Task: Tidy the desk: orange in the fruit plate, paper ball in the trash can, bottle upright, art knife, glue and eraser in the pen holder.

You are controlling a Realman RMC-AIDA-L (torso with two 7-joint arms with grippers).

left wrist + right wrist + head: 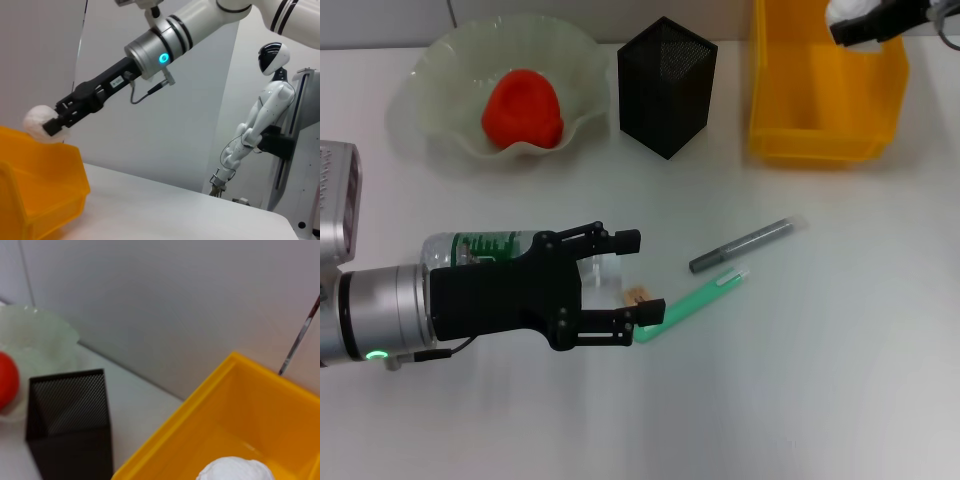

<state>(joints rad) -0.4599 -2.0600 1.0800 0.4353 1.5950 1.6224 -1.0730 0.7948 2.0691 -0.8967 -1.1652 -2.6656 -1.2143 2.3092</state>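
Your right pincer (52,125) pinches the paper ball (37,120) directly above the yellow trash can (820,135) at the worktop's far right — release straight down. Left pincer (635,285), spread, straddles the lying bottle (485,245).

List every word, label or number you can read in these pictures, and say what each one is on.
None can be read.
Clear plastic bottle lying on the white desk: its green-and-white label carries print, too blurred to read.
Grey pen-shaped tool, green art knife, black mesh pen holder, yellow bin: no visible text.
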